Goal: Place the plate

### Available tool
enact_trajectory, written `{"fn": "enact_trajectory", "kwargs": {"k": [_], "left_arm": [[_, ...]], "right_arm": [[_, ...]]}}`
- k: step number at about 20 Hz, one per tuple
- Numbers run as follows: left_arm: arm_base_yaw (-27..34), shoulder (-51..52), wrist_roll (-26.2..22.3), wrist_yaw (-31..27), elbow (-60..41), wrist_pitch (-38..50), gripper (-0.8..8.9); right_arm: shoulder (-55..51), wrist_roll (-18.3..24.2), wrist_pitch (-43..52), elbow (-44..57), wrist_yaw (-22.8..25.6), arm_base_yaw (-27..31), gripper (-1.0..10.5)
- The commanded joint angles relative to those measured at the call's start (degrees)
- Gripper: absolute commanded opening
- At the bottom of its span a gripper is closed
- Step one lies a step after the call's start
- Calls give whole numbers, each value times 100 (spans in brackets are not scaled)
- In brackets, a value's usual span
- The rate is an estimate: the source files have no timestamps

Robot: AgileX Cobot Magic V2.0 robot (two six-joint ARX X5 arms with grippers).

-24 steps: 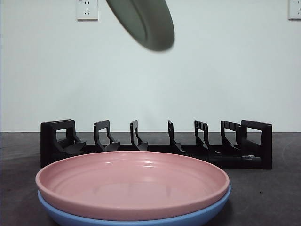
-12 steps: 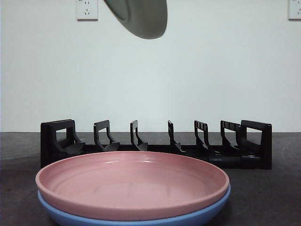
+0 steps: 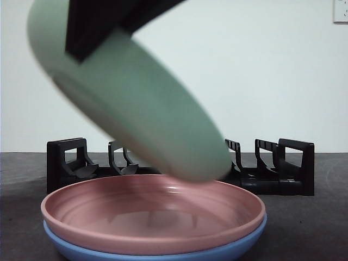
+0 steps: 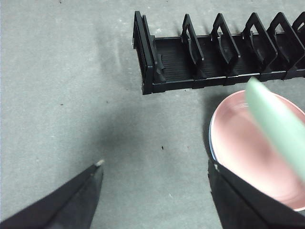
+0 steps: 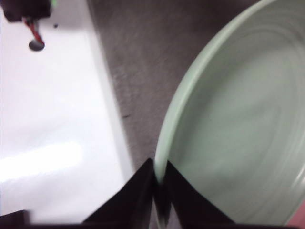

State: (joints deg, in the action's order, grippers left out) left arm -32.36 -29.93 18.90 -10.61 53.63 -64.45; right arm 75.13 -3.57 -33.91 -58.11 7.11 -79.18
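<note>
Though blurred, reads as a green plate (image 3: 136, 103): stiff, smooth, glossy, probably slippery and chippable, best taken at the rim. Pinched there by the right gripper (image 5: 159, 183), jaws closed on the edge; hangs tilted above the pink plate (image 3: 152, 209) stacked on a blue plate (image 3: 70, 247), before the black slotted rack (image 4: 214, 57). Left gripper (image 4: 155, 191) spread wide, empty.

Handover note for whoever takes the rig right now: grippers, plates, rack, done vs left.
Right gripper: shut on the green plate's rim, plate tilted in the air above the pink plate.
Left gripper: open, holding nothing, over bare table beside the rack's end.
Pink plate sits stacked on the blue plate, in front of the black rack.
Done: green plate picked up.
Left: no plate visible in the rack; green plate not yet set down.
</note>
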Motion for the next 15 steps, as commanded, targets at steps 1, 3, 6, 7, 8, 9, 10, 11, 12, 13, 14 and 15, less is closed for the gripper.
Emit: {"fn": "enact_trajectory", "kwargs": {"k": [1, 3, 6, 7, 8, 9, 10, 11, 12, 13, 14, 15], "left_arm": [[-17, -35, 17, -39, 118, 63, 349], [-17, -35, 15, -39, 118, 66, 349], [-17, -35, 17, -39, 118, 63, 349], [-17, -35, 17, -39, 118, 66, 349], [-17, -35, 17, -39, 118, 66, 349], [-17, -35, 17, -39, 118, 66, 349], [-17, -35, 17, -39, 118, 66, 349], [-17, -35, 17, -39, 118, 66, 349], [-17, -35, 17, -39, 118, 66, 349], [-17, -35, 17, -39, 118, 66, 349], [-17, -35, 17, -39, 118, 66, 349], [-17, -35, 17, -39, 118, 66, 349]], "right_arm": [[350, -225, -55, -70, -166, 9, 13], [560, -293, -177, -70, -245, 52, 13], [748, -328, -275, -70, -317, 125, 13], [776, -328, -282, -70, -330, 149, 13], [807, -328, -273, -70, -334, 173, 13], [822, -326, -269, -70, -407, 203, 13], [846, -328, -262, -70, -505, 232, 13], [861, -328, -260, -70, -614, 269, 13], [874, -328, -256, -70, -728, 299, 14], [876, -328, -251, -70, -758, 317, 14], [876, -330, -245, -70, -778, 321, 14], [876, -332, -238, -72, -787, 321, 14]]}}
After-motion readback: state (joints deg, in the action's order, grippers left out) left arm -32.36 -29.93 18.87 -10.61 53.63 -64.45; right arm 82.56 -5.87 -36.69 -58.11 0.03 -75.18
